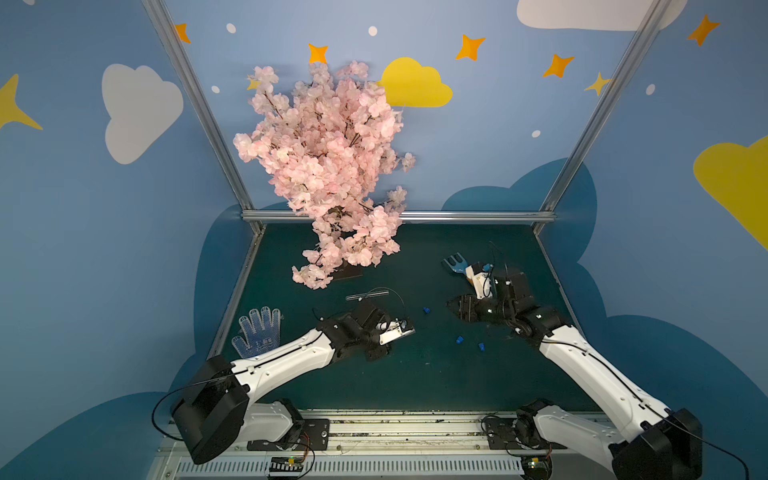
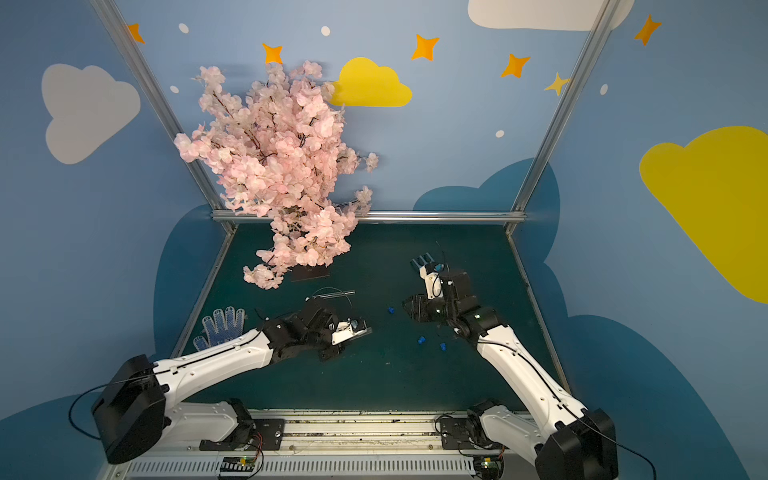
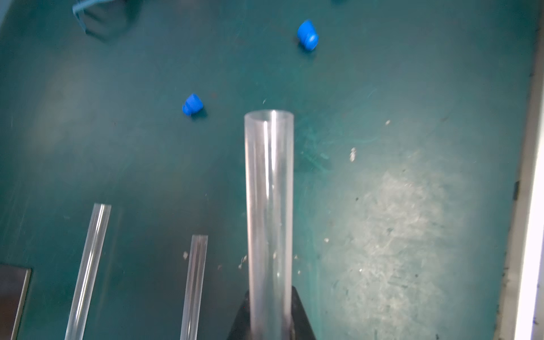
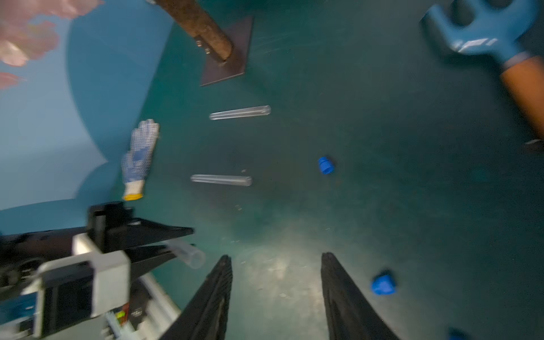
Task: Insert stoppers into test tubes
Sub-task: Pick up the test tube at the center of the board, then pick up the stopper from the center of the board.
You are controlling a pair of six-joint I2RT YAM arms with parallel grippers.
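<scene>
As it reaches low over the green mat [image 1: 415, 382], left arm [image 1: 282, 365]: stretched forward from the near rail, forearm almost level, wrist pointing toward the middle of the table.
Right arm [image 1: 582, 357]: rises from its base and bends at the elbow, with the wrist turned inward so that its tool faces the left one.
Left gripper [image 4: 184, 240]: pressed together on one test tube, near the tube's rear end, which is hidden.
Right gripper [image 4: 275, 256]: jaws spread with nothing between them, over the mat; how high, I cannot tell.
Held test tube [image 3: 269, 206]: sticks out nearly level, its open mouth free and turned toward the right gripper.
Far test tube [image 4: 240, 112]: lies flat on the mat.
Middle test tube [image 4: 220, 180]: also lies flat, apart from the far one.
Tube handling: I judge it light, stiff and smooth, so slippery, and it may crack under a hard squeeze. The good hold is on the body, away from the mouth.
Nearest stopper [image 1: 425, 310]: on the mat, near the right gripper's tips.
Second stopper [image 1: 459, 340]: closer to the rail.
Third stopper [image 1: 481, 345]: near the second.
Stopper handling: tiny, very light, probably a little soft, and it may roll. I would take it by the wider head, with the plug end free.
</scene>
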